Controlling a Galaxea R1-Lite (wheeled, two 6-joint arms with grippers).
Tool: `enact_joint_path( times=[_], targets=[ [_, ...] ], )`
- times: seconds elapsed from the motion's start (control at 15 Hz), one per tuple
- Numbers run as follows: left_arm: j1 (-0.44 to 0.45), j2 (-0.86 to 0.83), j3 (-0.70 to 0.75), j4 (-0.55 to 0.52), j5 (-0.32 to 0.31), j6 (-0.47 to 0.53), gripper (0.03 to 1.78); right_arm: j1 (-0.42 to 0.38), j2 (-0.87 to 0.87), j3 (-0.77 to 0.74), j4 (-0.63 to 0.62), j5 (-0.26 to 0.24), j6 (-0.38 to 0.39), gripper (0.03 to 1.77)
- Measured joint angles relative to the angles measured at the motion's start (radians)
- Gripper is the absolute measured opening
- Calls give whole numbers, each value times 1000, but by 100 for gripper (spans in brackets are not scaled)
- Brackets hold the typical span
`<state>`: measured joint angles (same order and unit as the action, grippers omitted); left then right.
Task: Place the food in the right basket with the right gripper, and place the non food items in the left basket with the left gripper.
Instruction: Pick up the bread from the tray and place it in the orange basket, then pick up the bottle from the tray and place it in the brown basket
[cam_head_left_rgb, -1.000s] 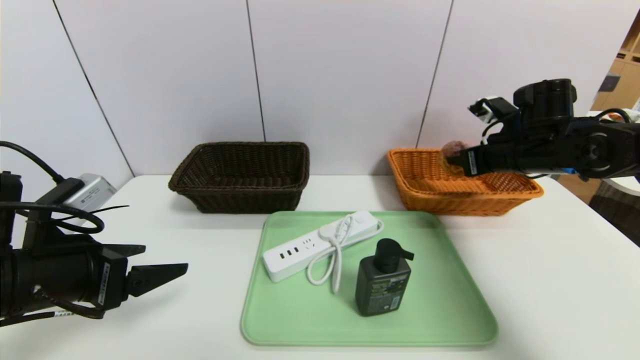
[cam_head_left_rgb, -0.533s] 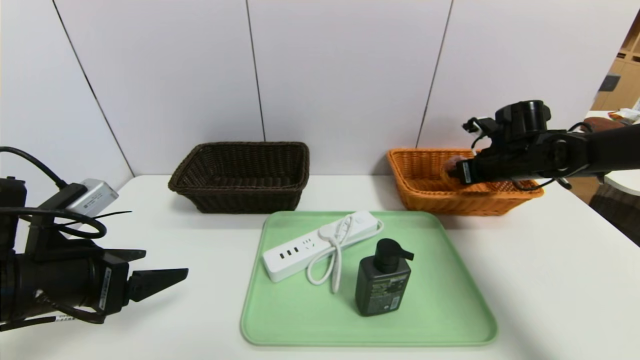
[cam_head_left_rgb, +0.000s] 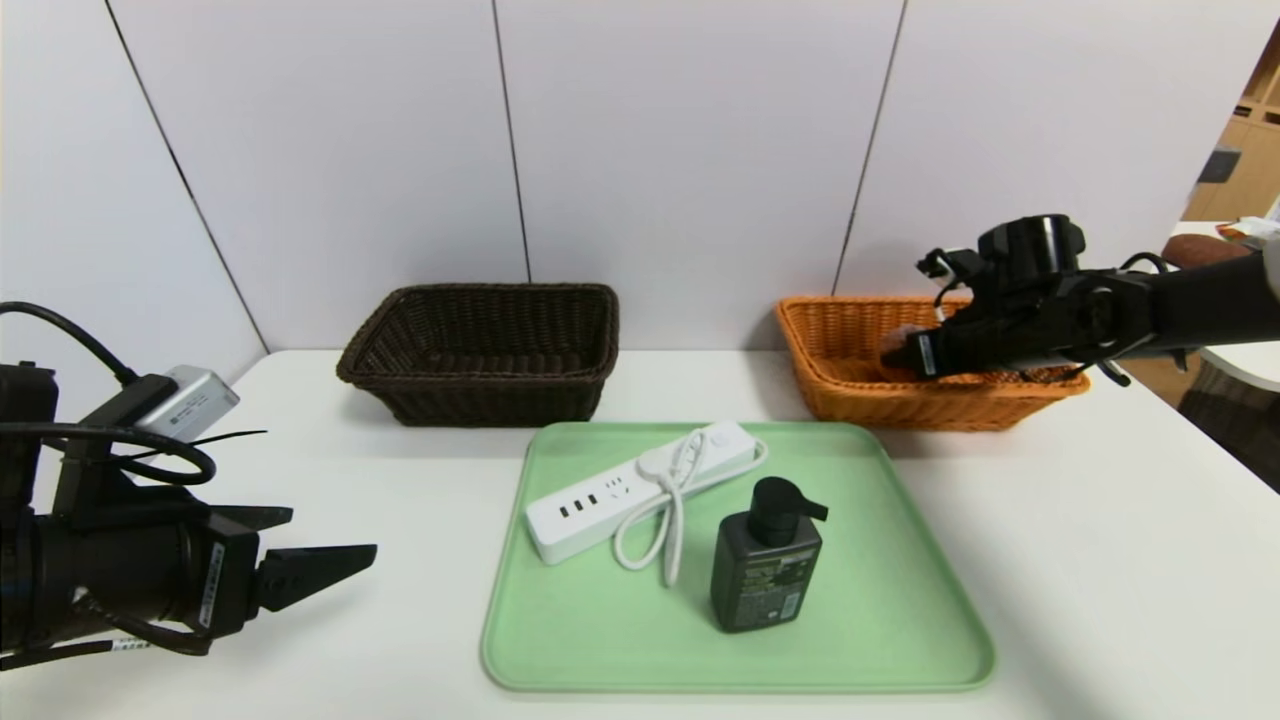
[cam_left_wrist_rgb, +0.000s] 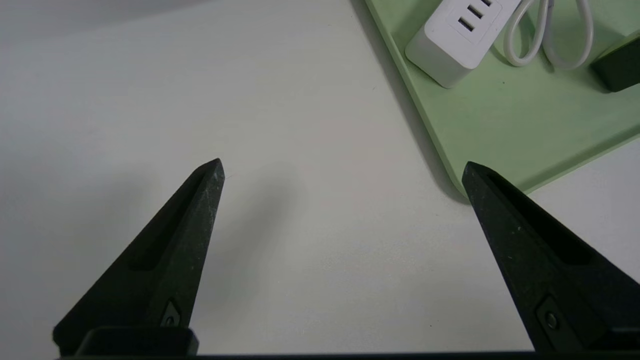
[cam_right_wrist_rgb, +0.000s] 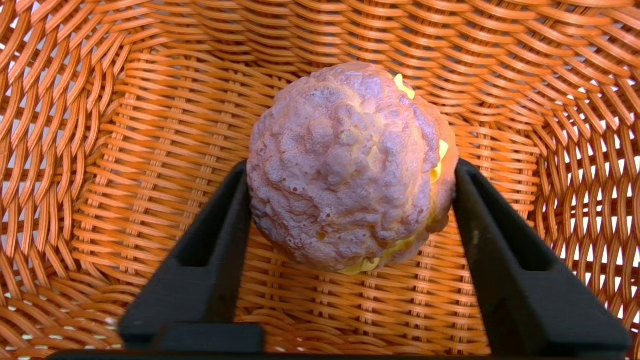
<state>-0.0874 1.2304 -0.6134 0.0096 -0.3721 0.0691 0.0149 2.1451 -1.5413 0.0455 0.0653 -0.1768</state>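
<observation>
The food, a cracked pinkish-brown bun (cam_right_wrist_rgb: 340, 150) with a yellow filling line, sits low inside the right basket (cam_right_wrist_rgb: 150, 150), just over its woven floor. My right gripper (cam_right_wrist_rgb: 350, 165) has a black finger against each side of the bun. In the head view the right gripper (cam_head_left_rgb: 900, 355) reaches down into the orange right basket (cam_head_left_rgb: 900, 405). The white power strip (cam_head_left_rgb: 640, 485) and the black pump bottle (cam_head_left_rgb: 765, 570) lie on the green tray (cam_head_left_rgb: 880, 620). The dark brown left basket (cam_head_left_rgb: 490, 400) holds nothing. My left gripper (cam_head_left_rgb: 330, 535) hovers open over the table, left of the tray.
In the left wrist view the left gripper (cam_left_wrist_rgb: 342, 165) has bare white table between its fingers. The tray corner (cam_left_wrist_rgb: 525, 125), the power strip end (cam_left_wrist_rgb: 460, 45) and a bit of the bottle (cam_left_wrist_rgb: 620, 65) lie beyond. A wall stands right behind both baskets.
My right arm has come down, carrying the bun from above the orange basket's rim to deep inside it. The left arm has barely moved.
</observation>
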Motion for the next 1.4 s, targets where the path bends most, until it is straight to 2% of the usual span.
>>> enact_joint_path(
  times=[0.47,0.73,1.0,1.13,1.4],
  targets=[
    [0,-2,-2,0,0,1,169,0,-46,-24,37,5,2,154],
    [0,-10,-2,0,-1,-1,169,-1,-140,-52,155,8,7,161],
    [0,-24,-2,0,-2,-3,169,-6,-292,-41,337,33,75,165],
    [0,-33,-2,0,-2,-2,169,-6,-394,18,405,48,97,166],
    [-1,-45,-5,-1,-6,2,169,7,-624,253,425,78,111,168]
  ],
)
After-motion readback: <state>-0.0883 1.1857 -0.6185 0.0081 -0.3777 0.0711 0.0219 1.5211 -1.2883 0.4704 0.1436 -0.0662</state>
